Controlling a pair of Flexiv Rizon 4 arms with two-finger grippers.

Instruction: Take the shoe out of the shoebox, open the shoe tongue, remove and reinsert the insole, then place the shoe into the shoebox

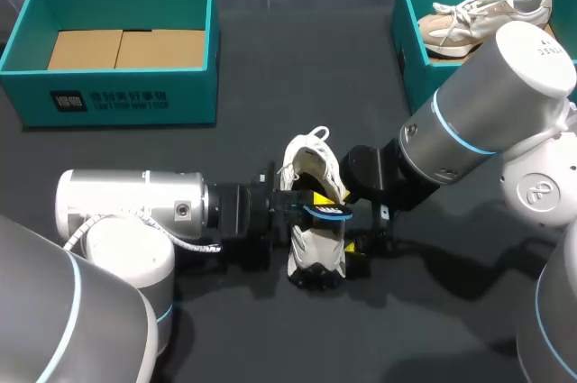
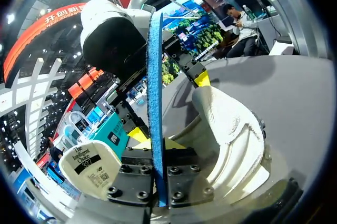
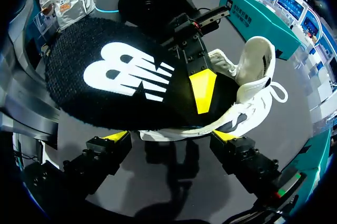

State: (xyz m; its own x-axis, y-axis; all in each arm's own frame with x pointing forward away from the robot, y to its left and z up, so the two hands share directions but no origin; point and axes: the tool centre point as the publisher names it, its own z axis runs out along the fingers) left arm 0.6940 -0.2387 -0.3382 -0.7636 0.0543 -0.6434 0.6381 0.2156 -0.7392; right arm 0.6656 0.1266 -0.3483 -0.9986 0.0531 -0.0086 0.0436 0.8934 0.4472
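A white shoe (image 1: 315, 239) stands on the dark table, tongue and laces pulled up at its far end. My left gripper (image 1: 315, 201) comes in from the left and is shut on the insole (image 1: 332, 213), held just above the shoe's opening. In the left wrist view the insole (image 2: 156, 103) shows as a thin blue edge clamped between the fingers (image 2: 138, 133), the shoe (image 2: 231, 129) beside it. My right gripper (image 3: 171, 137) is open, its fingertips (image 3: 226, 135) both along the shoe's right side. The insole's black, logo-marked face (image 3: 121, 76) hides much of the shoe (image 3: 255, 71).
A teal box (image 1: 117, 99) with a cardboard liner stands at the back left. At the back right a second teal box (image 1: 407, 50) holds a beige shoe (image 1: 487, 18). Both arms crowd the table's middle.
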